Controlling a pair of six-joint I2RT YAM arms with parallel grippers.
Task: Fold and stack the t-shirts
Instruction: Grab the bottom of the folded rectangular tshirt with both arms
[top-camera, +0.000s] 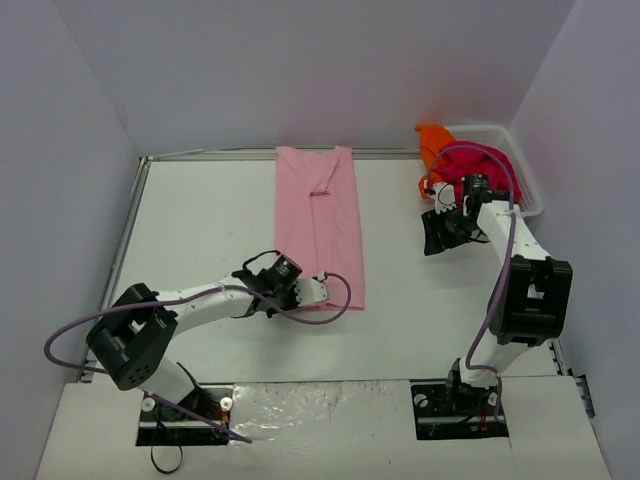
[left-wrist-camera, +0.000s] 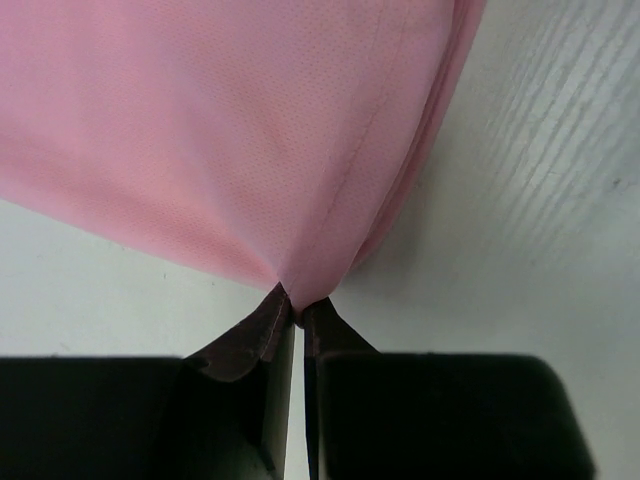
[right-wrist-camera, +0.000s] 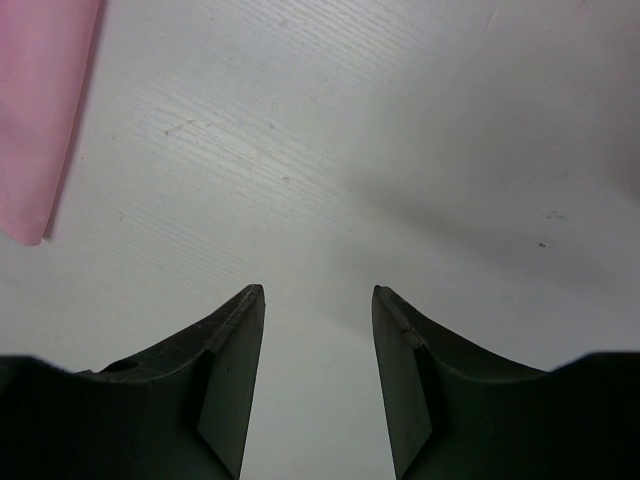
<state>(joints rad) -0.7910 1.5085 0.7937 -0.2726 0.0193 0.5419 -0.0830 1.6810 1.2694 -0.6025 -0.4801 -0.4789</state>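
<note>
- Left claw (left-wrist-camera: 297, 312): pressed together on the near edge of the pink t-shirt (top-camera: 318, 215), which is laid as a long strip on the desk (top-camera: 200, 230).
- Right claw (right-wrist-camera: 318, 300): spread and empty above the desk.
- Risk: a thin pinch is held at one point only; slippage or a skewed fold may be caused on lifting.

A plain light pink is shown by the pink t-shirt (top-camera: 320, 225), and a fine dotted weave is seen in it up close. 2 more are coloured brightly: the orange t-shirt (top-camera: 432, 140) and the magenta-red t-shirt (top-camera: 500, 170). The basket (top-camera: 487, 128) is made of white mesh. The table (top-camera: 200, 220) is white, faintly streaked with grey. The 2 arms (top-camera: 200, 297) are coloured white and black, and their cables (top-camera: 70, 335) purple. The fingers (right-wrist-camera: 230, 380) of the right gripper (right-wrist-camera: 318, 300) are black.
</note>
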